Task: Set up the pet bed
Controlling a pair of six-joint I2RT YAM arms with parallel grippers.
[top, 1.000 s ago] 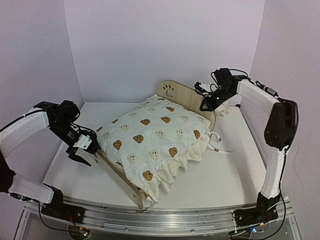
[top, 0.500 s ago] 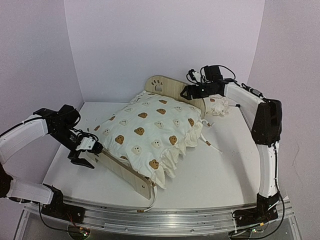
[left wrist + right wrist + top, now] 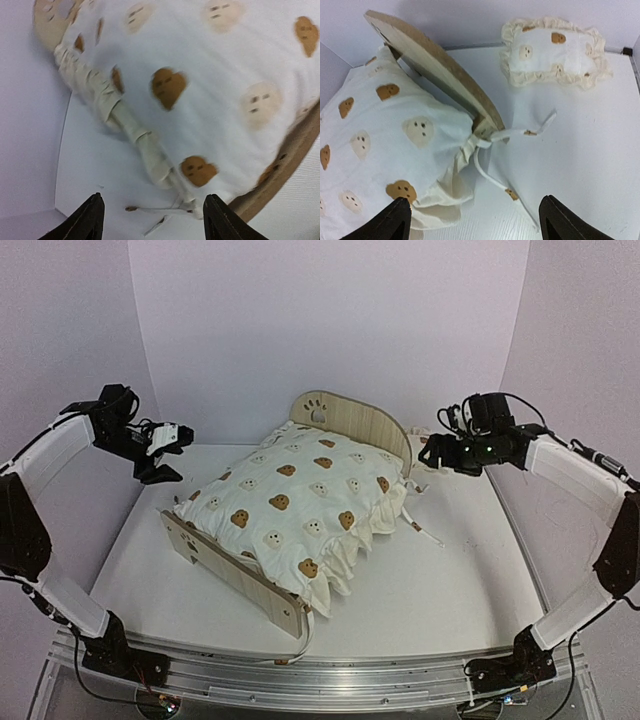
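The pet bed point(image 3: 236, 577), a light-wood frame, stands flat at mid-table, its paw-print headboard point(image 3: 345, 416) at the back. A cream bear-print cushion point(image 3: 300, 502) lies on it and spills over the right side. A small matching pillow point(image 3: 432, 446) lies on the table behind the headboard's right end; the right wrist view shows this pillow point(image 3: 555, 52) too. My left gripper point(image 3: 168, 453) hangs open off the bed's back-left corner, and in its own view the left gripper point(image 3: 153, 197) is empty above the cushion's point(image 3: 210, 65) frill. My right gripper point(image 3: 428, 454) hovers open by the headboard's point(image 3: 445, 75) right end, empty point(image 3: 475, 200).
Loose tie strings point(image 3: 492, 172) trail from the cushion's corner onto the white tabletop point(image 3: 450, 580) right of the bed. More strings point(image 3: 150, 207) lie by the footboard point(image 3: 295, 150). Lilac walls close in the back and both sides.
The bed turned and now rests flat. My left gripper moved away from the footboard and rose to the back left. My right gripper opened, left the headboard and drew back to the right.
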